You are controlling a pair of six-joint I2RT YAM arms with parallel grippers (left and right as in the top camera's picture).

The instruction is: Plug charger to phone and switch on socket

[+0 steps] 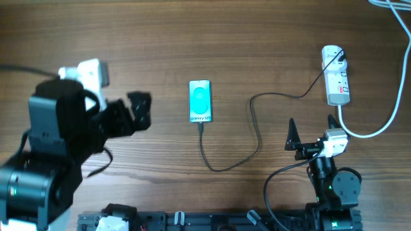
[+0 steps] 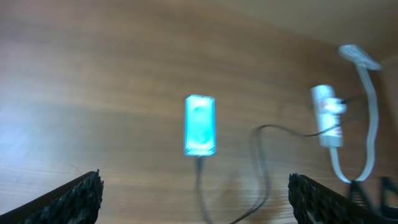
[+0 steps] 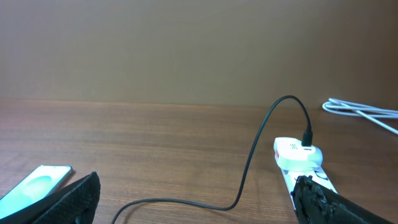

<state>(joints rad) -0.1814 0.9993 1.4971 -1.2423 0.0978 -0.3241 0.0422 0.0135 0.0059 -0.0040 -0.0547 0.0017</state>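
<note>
I find the phone (image 1: 200, 101) mid-table. The charger (image 1: 258, 142) loops from its near short edge to the socket (image 1: 336, 83) at far right, with the white lead (image 1: 393, 120) curling beside it. The right wrist view shows the plug standing in the socket's end. The left gripper (image 1: 141, 112) and right gripper (image 1: 313, 133) are both spread and empty, with bare wood around each.

The left wrist view is blurred: the flat teal-screened smartphone (image 2: 199, 124) shows no legible lettering, the short white plastic power strip (image 2: 326, 116) only a reddish smear. In the right wrist view the left edge cuts the smartphone, one finger (image 3: 68, 202) of the right gripper (image 3: 196, 183) half covering it; the other finger hides the power strip's near end. Overhead, the thin black cable (image 1: 276, 95) has a tip too small to judge
</note>
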